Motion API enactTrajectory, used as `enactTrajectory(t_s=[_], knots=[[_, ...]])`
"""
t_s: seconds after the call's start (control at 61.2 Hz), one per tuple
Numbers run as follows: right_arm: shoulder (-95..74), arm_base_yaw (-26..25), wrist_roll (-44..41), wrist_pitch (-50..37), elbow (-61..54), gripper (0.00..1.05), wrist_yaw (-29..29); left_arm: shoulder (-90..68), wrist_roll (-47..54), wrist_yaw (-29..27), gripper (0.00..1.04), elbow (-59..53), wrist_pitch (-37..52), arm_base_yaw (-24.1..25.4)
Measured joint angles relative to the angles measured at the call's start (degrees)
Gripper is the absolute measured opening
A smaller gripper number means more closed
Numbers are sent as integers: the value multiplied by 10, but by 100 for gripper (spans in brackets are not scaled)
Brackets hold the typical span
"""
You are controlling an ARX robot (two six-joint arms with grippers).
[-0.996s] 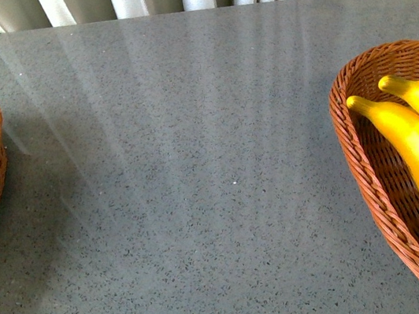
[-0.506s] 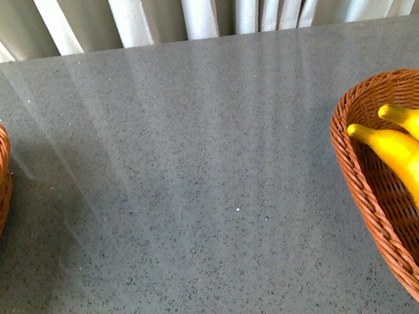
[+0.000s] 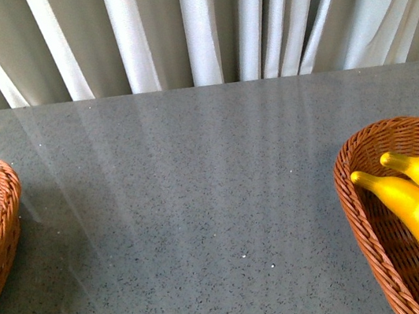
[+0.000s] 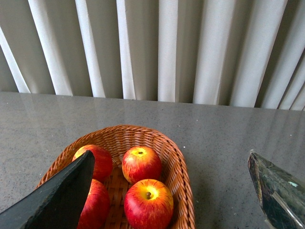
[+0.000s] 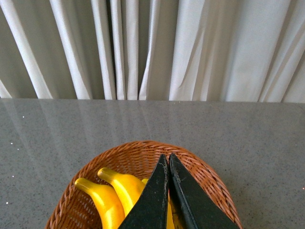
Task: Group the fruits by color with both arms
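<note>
Since a second ago the front view has tilted up: more curtain (image 3: 196, 23), both baskets lower in frame. Left: we see four apples (image 4: 141, 163) in the left basket (image 4: 181, 167); left end effector (image 4: 167, 195) wide open, empty. We judge apples firm, smooth, roundish; grip across the middle. Bare table (image 3: 201, 206) between. Right: bananas (image 5: 107, 202) in the right basket (image 5: 209, 176); right end effector (image 5: 169, 160) closed, empty. We judge bananas glossy, slippery; grab mid-length.

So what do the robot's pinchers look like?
Only the fingertips show. The left gripper has two dark, pointed wedge fingers, one of them shiny. The right gripper has two black pointed fingers like a beak. No cables or markings are in view.
</note>
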State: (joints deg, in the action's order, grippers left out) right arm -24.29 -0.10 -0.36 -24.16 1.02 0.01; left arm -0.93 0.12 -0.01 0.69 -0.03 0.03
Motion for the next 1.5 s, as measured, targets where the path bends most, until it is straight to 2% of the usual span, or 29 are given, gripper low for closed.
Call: enactTrajectory(t_s=[0.212,0.653,0.767,1.29,1.502], knots=[[67,0,0,65,0,2,0,0,0,0,96,0,0,0],[141,0,0,139,0,2,0,0,0,0,96,0,0,0],[221,0,0,234,0,2,0,0,0,0,96,0,0,0],[239,0,0,240,0,2,0,0,0,0,96,0,0,0],[240,0,0,241,0,36,0,0,0,0,96,0,0,0]])
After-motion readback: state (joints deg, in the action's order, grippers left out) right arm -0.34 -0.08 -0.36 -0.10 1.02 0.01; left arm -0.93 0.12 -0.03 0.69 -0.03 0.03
